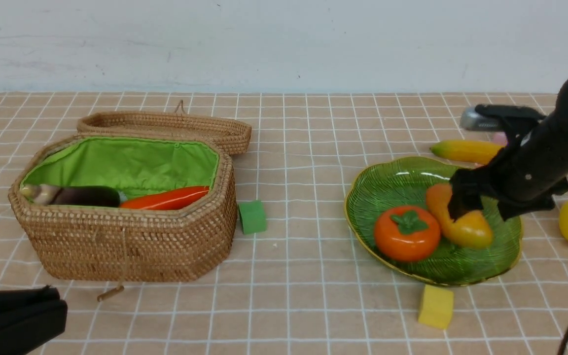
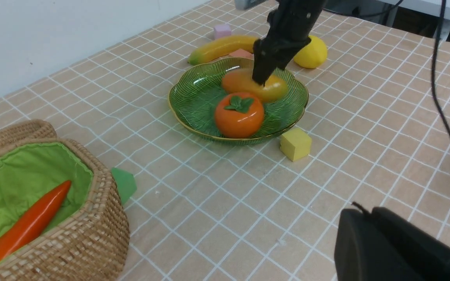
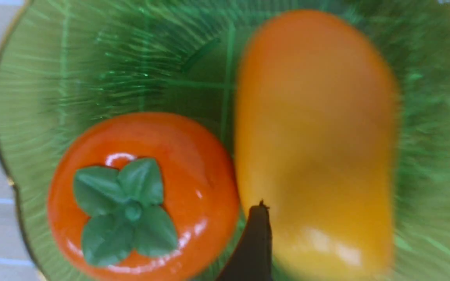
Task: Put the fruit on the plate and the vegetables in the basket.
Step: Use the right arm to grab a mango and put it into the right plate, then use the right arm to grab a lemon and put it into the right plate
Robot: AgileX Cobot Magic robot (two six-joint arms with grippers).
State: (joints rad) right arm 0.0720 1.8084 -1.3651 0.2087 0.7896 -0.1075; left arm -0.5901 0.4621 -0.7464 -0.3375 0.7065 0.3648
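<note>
On the tan checked tablecloth [image 1: 313, 296], my right gripper [image 3: 361, 234] stands open astride the glossy orange oval mango [image 1: 466, 229], which lies beside the round orange persimmon [image 1: 406, 232] on the ribbed green glass plate [image 1: 382, 187]. My left gripper [image 1: 57, 303] rests closed near the woven rattan basket [image 1: 131, 241].

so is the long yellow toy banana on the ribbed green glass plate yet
No, the long yellow toy banana lies on the checked tablecloth just behind the ribbed green glass plate, outside its rim.
</note>
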